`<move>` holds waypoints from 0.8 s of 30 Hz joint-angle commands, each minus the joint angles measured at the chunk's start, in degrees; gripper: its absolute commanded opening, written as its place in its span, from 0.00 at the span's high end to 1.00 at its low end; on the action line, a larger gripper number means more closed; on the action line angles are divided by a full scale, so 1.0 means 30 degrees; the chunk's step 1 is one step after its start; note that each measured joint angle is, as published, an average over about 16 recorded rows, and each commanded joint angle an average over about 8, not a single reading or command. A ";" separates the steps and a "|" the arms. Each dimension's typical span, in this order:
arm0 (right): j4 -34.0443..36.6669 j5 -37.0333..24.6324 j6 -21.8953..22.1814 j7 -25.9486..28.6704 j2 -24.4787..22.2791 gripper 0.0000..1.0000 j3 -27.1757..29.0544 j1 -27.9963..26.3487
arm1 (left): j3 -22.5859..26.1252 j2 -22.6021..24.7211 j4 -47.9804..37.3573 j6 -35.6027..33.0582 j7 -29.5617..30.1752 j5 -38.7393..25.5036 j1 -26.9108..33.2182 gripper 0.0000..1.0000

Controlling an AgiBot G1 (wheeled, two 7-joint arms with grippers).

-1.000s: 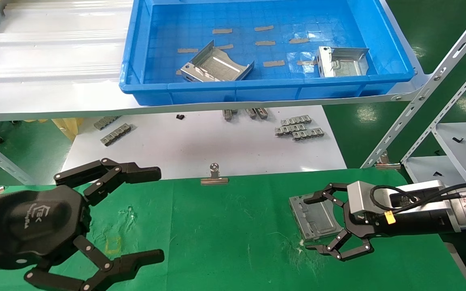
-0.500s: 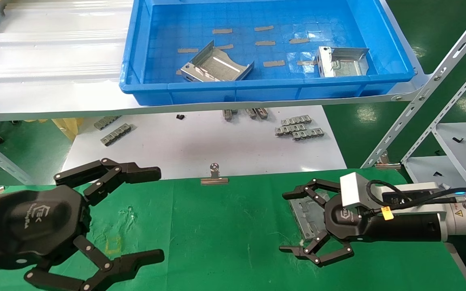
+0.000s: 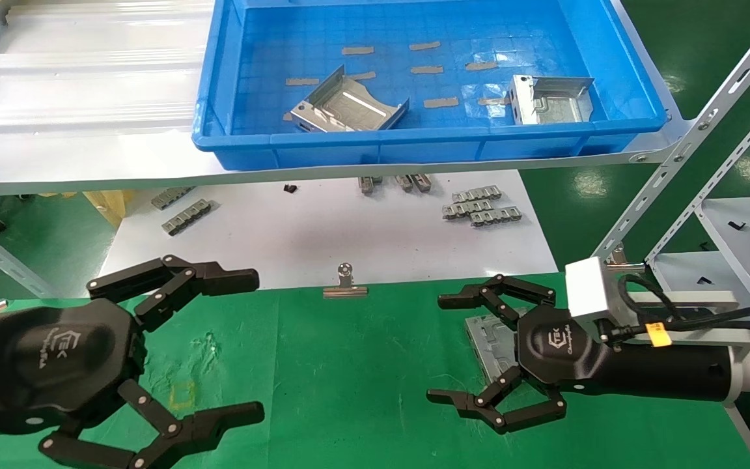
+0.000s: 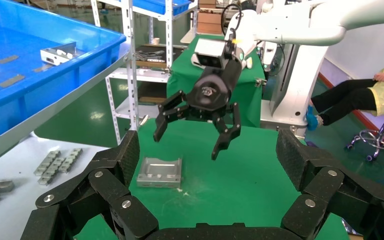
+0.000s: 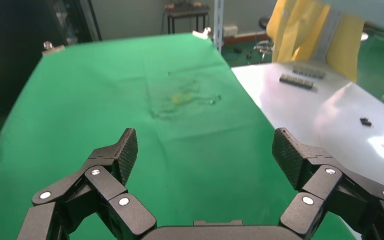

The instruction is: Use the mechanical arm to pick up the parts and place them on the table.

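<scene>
Right hand (image 3: 441,348) spread wide above part (image 3: 493,344) near table (image 3: 362,365) edge, left hand (image 3: 254,345) wide, parked.

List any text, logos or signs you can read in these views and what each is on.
Nothing reads as clear words.
Left gripper: white logo mark with small lettering on its black body, too small to read.
Right gripper: the same white logo with lettering, unreadable.
Right arm: yellow triangular warning sign, no readable text.
Yellow tag on the cable: blank or unreadable.
</scene>
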State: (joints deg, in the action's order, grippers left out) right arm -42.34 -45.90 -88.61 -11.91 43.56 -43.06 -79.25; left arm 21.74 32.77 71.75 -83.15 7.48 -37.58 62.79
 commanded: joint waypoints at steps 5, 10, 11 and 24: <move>-0.2137 0.0276 0.0199 0.1550 -0.0584 0.00 0.1849 0.1209 | 0.0000 0.0000 0.0000 0.0000 0.0000 0.0000 0.0000 0.00; -0.3906 0.0505 0.0364 0.2834 -0.1068 0.00 0.3380 0.2211 | 0.0001 0.0000 0.0000 0.0000 0.0000 0.0001 0.0000 0.00; -0.4262 0.0551 0.0398 0.3092 -0.1165 0.00 0.3688 0.2412 | 0.0001 0.0000 0.0000 0.0000 0.0000 0.0001 0.0000 0.00; -0.8860 0.1146 0.0827 0.6429 -0.2422 0.00 0.7668 0.5015 | 0.0002 -0.0001 0.0000 0.0001 -0.0001 0.0001 0.0001 0.00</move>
State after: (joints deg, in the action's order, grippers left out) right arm -68.56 -42.51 -86.17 7.09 36.40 -20.37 -64.41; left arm 21.75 32.76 71.74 -83.15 7.48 -37.57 62.79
